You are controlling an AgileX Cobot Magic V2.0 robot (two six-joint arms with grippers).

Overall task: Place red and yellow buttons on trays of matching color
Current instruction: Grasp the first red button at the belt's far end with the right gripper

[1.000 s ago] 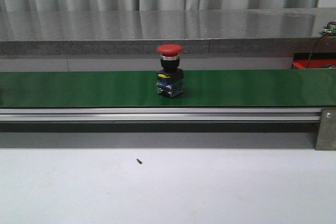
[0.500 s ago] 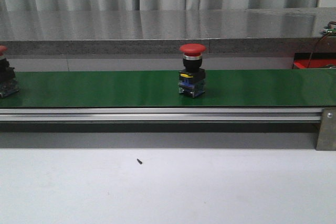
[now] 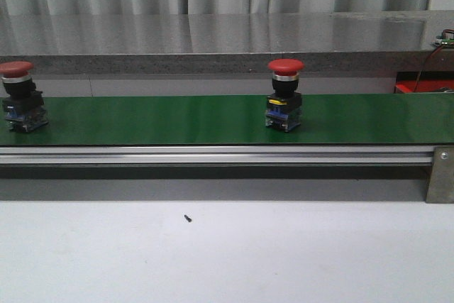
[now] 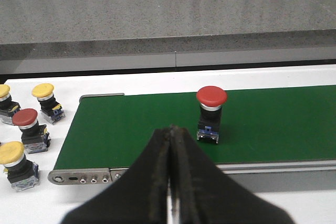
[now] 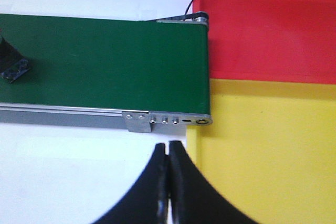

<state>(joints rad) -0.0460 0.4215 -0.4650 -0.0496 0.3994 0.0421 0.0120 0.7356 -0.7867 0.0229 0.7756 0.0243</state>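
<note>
Gripping suits the stiff black body under the red button's (image 3: 285,104) slick cap — both claws (image 4: 170,182) (image 5: 168,182) are closed, empty.

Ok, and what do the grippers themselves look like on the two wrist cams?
Both look alike: the left gripper and the right gripper each have two matte black fingers, broad at the base and curving inward to narrow tips. The inner edges look slightly ribbed on the left one. No cables, labels or markings show on either, and neither arm appears in the front view.
</note>
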